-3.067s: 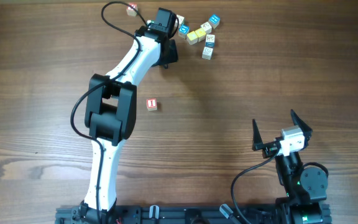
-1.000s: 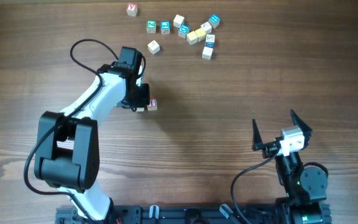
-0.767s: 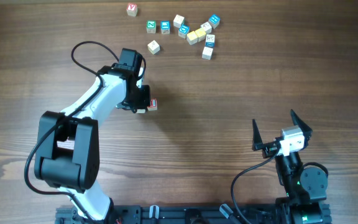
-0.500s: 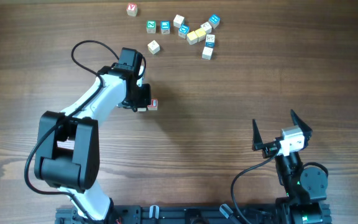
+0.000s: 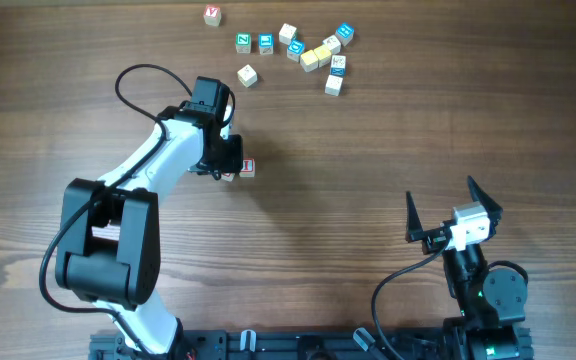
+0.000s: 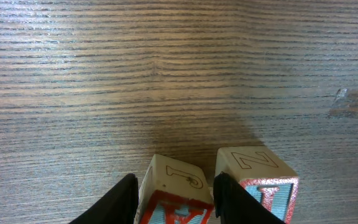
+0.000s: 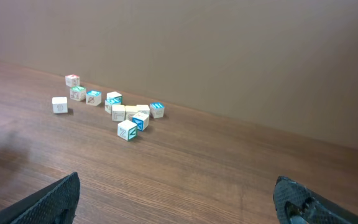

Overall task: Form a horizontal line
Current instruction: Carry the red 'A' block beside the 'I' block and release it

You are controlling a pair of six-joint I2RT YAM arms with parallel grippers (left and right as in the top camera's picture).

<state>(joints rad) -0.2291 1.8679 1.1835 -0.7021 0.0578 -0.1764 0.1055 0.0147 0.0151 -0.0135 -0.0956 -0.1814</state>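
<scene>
Your left gripper (image 6: 174, 186) has a finger on each side of the red-lettered J cube (image 6: 166, 176); whether they press it, I cannot tell. Your right gripper (image 5: 439, 188), at lower right, stands wide apart and holds nothing. The horizontal line (image 5: 247, 168), left of centre, is the J cube and the Z cube (image 6: 257, 174) side by side. Other cubes (image 5: 313, 52) lie scattered at upper centre of the wooden table (image 5: 388, 120), before a brown wall (image 7: 229, 43).

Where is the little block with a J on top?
In the left wrist view, the J block sits between the fingers of the left tool, beside the N-topped block.
</scene>
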